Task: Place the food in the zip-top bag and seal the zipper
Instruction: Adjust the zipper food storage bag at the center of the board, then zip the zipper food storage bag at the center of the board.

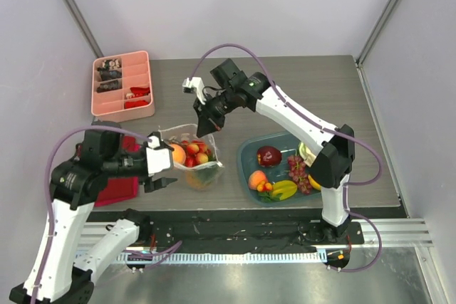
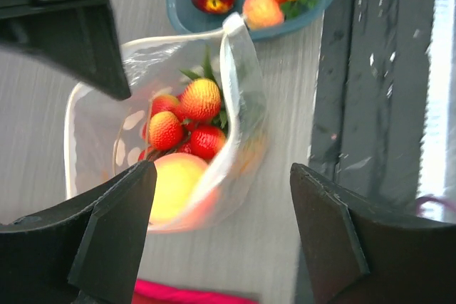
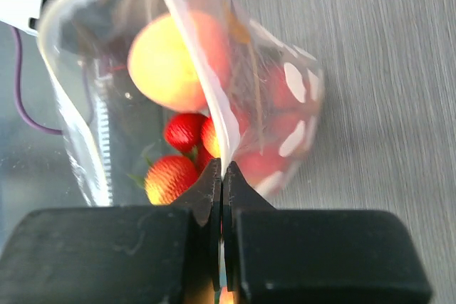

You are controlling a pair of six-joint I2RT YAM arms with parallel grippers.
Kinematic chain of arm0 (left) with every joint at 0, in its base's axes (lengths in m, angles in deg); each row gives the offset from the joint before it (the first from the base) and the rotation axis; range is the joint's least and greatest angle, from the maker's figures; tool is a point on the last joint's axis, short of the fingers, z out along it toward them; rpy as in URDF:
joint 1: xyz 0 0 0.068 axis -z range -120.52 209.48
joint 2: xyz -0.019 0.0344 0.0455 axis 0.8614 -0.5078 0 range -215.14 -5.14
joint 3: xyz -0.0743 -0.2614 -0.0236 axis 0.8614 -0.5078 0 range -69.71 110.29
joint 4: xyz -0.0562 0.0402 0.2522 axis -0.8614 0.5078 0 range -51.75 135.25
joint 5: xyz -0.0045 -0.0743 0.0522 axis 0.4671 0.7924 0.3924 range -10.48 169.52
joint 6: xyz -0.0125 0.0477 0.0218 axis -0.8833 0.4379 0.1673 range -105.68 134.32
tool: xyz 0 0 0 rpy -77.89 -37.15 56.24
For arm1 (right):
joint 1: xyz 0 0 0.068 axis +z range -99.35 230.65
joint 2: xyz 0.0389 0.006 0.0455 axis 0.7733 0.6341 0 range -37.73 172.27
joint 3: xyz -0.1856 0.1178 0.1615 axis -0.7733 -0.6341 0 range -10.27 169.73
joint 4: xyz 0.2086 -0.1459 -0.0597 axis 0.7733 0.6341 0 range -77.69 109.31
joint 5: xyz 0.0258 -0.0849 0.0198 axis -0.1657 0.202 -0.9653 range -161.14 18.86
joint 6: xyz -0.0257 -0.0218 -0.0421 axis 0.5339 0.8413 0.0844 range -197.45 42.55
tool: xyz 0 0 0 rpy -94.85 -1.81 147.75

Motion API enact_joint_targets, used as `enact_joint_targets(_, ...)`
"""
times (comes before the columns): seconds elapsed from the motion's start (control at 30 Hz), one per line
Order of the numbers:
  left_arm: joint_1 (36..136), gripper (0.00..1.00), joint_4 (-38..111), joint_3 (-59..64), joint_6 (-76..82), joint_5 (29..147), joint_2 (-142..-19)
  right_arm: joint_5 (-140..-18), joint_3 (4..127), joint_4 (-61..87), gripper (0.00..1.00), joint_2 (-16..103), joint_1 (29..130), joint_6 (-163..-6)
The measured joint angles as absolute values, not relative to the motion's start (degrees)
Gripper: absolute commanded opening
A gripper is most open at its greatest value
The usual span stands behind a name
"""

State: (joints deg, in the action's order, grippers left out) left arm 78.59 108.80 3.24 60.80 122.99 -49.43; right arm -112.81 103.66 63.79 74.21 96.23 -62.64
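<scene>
The zip-top bag (image 1: 194, 156) stands open on the table, clear with white dots. Inside lie a peach (image 1: 178, 154) and red berries (image 1: 196, 150). My right gripper (image 1: 207, 128) is shut on the bag's far mouth edge and holds it up; in the right wrist view its tips (image 3: 221, 174) pinch the whitish zipper (image 3: 191, 62). My left gripper (image 1: 167, 169) is open at the bag's left side with nothing between its fingers (image 2: 114, 227). In the left wrist view the peach (image 2: 174, 184) and berries (image 2: 200, 100) show through the bag (image 2: 242, 69). More food lies on the teal plate.
The teal plate (image 1: 249, 147) right of the bag holds an apple (image 1: 268, 155), a peach, grapes (image 1: 298, 173) and yellow fruit (image 1: 284, 190). A pink compartment tray (image 1: 122, 85) sits at the back left. A red cloth (image 1: 117, 184) lies under my left arm.
</scene>
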Motion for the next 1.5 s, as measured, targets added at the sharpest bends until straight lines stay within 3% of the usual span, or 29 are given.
enact_joint_targets(0.33, 84.21, 0.74, 106.63, -3.75, 73.52, 121.22, -56.36, -113.71, 106.78, 63.62, 0.01, 77.69, 97.32, -63.45)
enact_joint_targets(0.47, 89.87, 0.53, 103.92, -7.03, 72.49, 117.46, -57.45, -113.69, 106.78, 63.64, 0.01, 78.06, 97.37, -63.82)
enact_joint_targets(0.6, 93.24, 0.47, 99.55, -10.18, 68.71, 113.52, -57.98, -113.75, 107.18, 63.53, 0.01, 78.06, 97.74, -64.09)
enact_joint_targets(0.73, 93.57, 0.49, 94.79, -11.47, 65.30, 111.51, -57.37, -113.75, 107.75, 63.31, 0.01, 78.06, 98.48, -64.13)
enact_joint_targets(0.8, 93.87, 0.65, 92.38, -11.95, 63.95, 110.55, -56.51, -113.84, 107.83, 63.31, 0.01, 78.15, 98.81, -64.13)
enact_joint_targets(0.87, 94.09, 0.66, 90.61, -12.41, 63.05, 109.85, -55.64, -113.93, 108.10, 63.34, 0.01, 78.39, 99.07, -64.15)
enact_joint_targets(0.9, 94.24, 0.63, 89.80, -12.65, 62.64, 109.37, -55.31, -113.99, 108.25, 63.27, 0.01, 78.59, 99.22, -64.17)
enact_joint_targets(1.0, 94.35, 0.42, 88.78, -12.87, 62.18, 108.39, -55.51, -114.01, 108.36, 63.12, 0.01, 78.94, 99.44, -64.28)
enact_joint_targets(1.03, 94.35, 0.29, 88.93, -12.82, 62.31, 108.41, -55.77, -114.01, 108.36, 63.07, 0.01, 78.98, 99.44, -64.33)
enact_joint_targets(1.2, 94.55, 0.01, 91.49, -11.62, 61.32, 110.96, -57.50, -114.03, 108.99, 62.83, 0.01, 79.66, 99.44, -64.83)
enact_joint_targets(1.27, 94.92, 0.00, 91.90, -10.75, 60.23, 111.82, -57.52, -113.99, 110.08, 62.66, 0.14, 80.18, 99.46, -65.68)
enact_joint_targets(1.3, 95.29, 0.00, 91.73, -10.42, 59.38, 112.17, -57.52, -113.99, 110.65, 62.53, 0.38, 80.44, 99.46, -66.05)
enact_joint_targets(1.4, 95.64, 0.00, 90.85, -10.03, 55.69, 111.99, -57.52, -113.77, 111.81, 61.83, 0.72, 80.66, 99.53, -67.63)
enact_joint_targets(1.5, 95.73, 0.00, 89.45, -10.07, 52.12, 110.96, -57.41, -112.22, 111.18, 59.95, 0.85, 79.53, 99.03, -68.68)
